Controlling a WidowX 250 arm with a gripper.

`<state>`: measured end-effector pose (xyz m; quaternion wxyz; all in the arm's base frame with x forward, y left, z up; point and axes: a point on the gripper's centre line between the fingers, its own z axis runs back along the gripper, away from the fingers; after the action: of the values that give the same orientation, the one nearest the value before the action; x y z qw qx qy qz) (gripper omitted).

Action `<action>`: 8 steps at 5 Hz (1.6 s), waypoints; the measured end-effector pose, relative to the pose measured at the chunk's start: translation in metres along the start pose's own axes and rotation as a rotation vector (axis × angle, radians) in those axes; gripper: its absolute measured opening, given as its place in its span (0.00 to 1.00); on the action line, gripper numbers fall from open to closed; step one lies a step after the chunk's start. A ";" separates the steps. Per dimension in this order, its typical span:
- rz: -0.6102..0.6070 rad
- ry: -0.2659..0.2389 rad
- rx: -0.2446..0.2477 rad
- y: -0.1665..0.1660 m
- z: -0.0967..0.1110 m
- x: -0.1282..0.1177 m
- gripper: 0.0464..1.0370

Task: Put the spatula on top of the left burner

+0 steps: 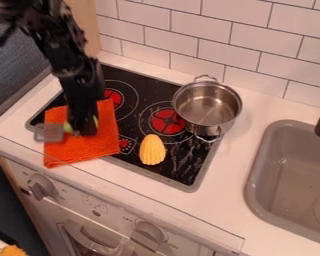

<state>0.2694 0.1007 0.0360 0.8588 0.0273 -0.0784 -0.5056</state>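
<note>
The end effector [82, 130] hides part of the spatula [49, 132] over the orange cloth [96, 149]. I can't tell whether it's gripping anything.

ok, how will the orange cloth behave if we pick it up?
Likely floppy: the orange cloth looks like soft fabric, spread across the edge of the stove. Probably light for its spread, as it looks thin. Lifting it might shift the spatula, whose grey head overlaps it.

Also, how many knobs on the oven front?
2. Left knob is below the orange cloth; right knob is further along the same panel, below the yellow ridged piece. More could be out of frame.
</note>
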 end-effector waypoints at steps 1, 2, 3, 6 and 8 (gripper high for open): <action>-0.014 -0.019 0.008 0.011 0.018 0.007 0.39; -0.054 0.007 0.031 0.035 0.037 0.016 0.39; -0.076 0.009 0.004 0.058 0.032 0.018 0.39; -0.225 0.035 0.012 0.119 -0.009 0.034 0.39; -0.266 0.025 -0.022 0.128 -0.037 0.046 0.49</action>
<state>0.4081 0.1217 0.0205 0.7853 0.0344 -0.0581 -0.6154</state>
